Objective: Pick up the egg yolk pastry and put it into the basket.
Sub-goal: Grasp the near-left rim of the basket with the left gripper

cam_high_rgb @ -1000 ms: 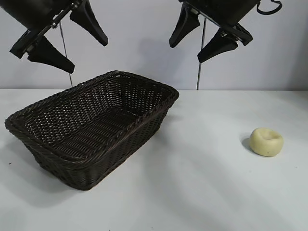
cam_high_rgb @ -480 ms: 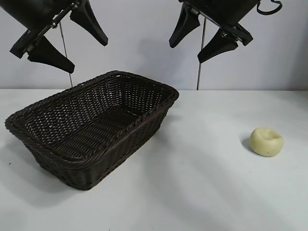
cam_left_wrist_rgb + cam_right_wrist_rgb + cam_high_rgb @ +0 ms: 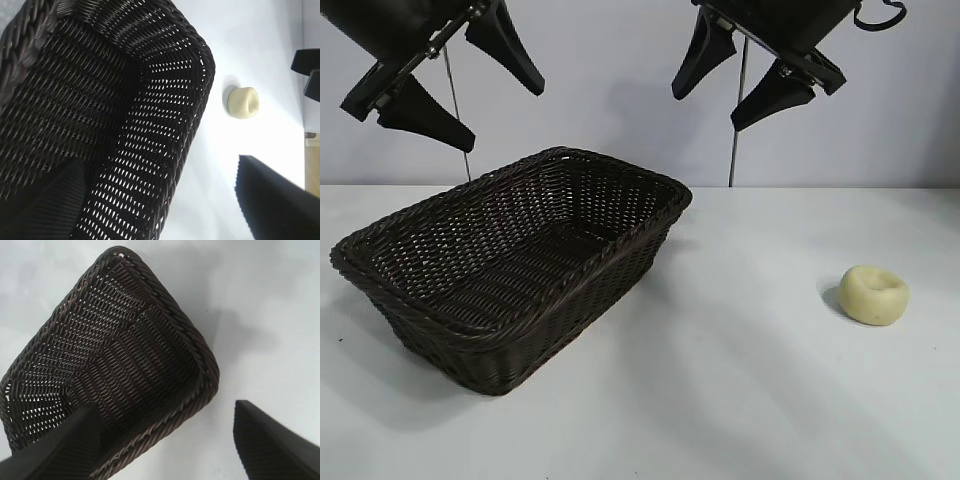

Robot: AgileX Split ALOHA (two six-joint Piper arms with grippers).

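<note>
Pale yellow egg yolk pastry (image 3: 874, 294) lies on the white surface (image 3: 740, 380), well right of the dark wicker basket (image 3: 570, 288). Left end effector (image 3: 460, 88) and right end effector (image 3: 732, 82) hang above, fingers apart, holding nothing.

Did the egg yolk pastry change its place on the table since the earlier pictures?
No. The egg yolk pastry lies at the same spot on the table, equally far right of the basket.
</note>
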